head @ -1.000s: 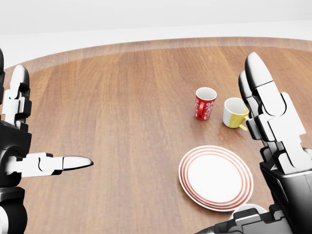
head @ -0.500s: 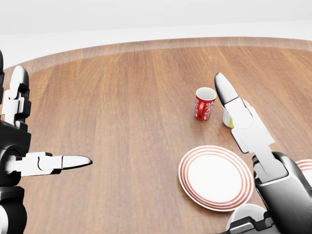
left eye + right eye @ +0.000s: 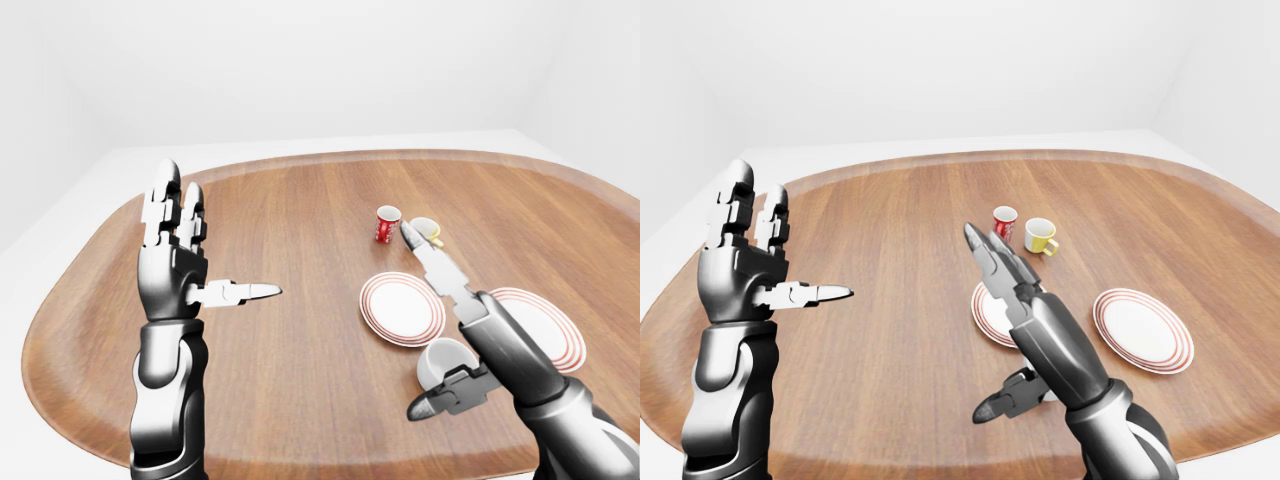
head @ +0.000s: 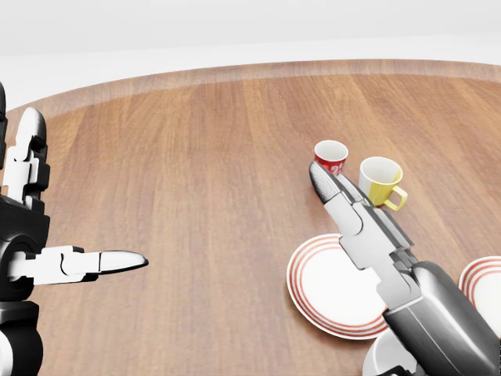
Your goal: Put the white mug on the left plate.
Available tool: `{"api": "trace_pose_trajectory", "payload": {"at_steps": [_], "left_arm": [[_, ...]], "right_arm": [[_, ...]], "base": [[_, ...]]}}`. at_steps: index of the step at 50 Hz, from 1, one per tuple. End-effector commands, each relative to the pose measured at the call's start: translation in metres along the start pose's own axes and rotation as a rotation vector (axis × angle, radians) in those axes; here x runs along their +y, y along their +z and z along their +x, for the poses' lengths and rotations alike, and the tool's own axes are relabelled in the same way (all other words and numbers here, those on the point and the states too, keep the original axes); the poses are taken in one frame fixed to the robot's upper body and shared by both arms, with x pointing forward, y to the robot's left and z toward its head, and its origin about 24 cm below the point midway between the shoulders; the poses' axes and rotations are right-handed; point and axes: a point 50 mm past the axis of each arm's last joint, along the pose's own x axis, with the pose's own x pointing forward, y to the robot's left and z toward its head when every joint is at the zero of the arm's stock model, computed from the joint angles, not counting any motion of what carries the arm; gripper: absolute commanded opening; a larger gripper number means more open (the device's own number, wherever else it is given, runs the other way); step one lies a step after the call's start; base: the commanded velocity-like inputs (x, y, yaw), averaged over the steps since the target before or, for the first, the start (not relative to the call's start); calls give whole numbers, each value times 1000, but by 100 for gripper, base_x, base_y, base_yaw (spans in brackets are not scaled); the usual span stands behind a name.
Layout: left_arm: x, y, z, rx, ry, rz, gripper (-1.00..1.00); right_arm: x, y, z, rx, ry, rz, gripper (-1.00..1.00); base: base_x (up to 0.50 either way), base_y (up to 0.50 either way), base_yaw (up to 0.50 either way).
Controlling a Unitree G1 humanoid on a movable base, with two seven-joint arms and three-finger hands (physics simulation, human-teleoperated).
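A: Where is the white mug (image 3: 446, 360)?

B: In the left-eye view it sits on the table (image 3: 300, 220), tucked just under the right hand (image 3: 452, 330), between the long outstretched fingers (image 3: 432, 262) above it and the thumb curled below. I cannot tell whether anything touches it.

A: So those fingers are not wrapped round it?

B: No, they are spread, the long ones pointing up the view, past the left plate (image 3: 403, 308) toward the red mug (image 3: 387, 223) and the yellow mug (image 3: 425, 231).

A: And the left plate?

B: It lies just left of the right hand's fingers, partly under them in the head view. The right plate (image 3: 1143, 330) lies on their other side, well apart from the left one.

A: The other hand?

B: The left hand (image 3: 180, 265) is held up far to the left, fingers splayed, two upright and the thumb pointing right. It holds nothing.
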Motion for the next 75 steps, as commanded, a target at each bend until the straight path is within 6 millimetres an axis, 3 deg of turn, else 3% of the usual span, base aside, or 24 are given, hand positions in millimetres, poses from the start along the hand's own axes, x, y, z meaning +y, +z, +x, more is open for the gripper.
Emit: {"api": "trace_pose_trajectory", "payload": {"at_steps": [1, 45, 61, 75], "left_arm": [[0, 0, 0, 0, 1, 1, 97], [0, -1, 0, 6, -1, 4, 97], [0, -2, 0, 9, -1, 4, 97], [-1, -3, -1, 14, -2, 4, 97]], "right_arm": [[-1, -4, -1, 47, 4, -34, 100], [-14, -32, -23, 332, -81, -164, 100], [-8, -38, -27, 383, -70, -141, 100], [2, -57, -35, 512, -24, -129, 100]], "base": [[0, 0, 0], [0, 0, 0], [0, 0, 0], [0, 0, 0]]}}
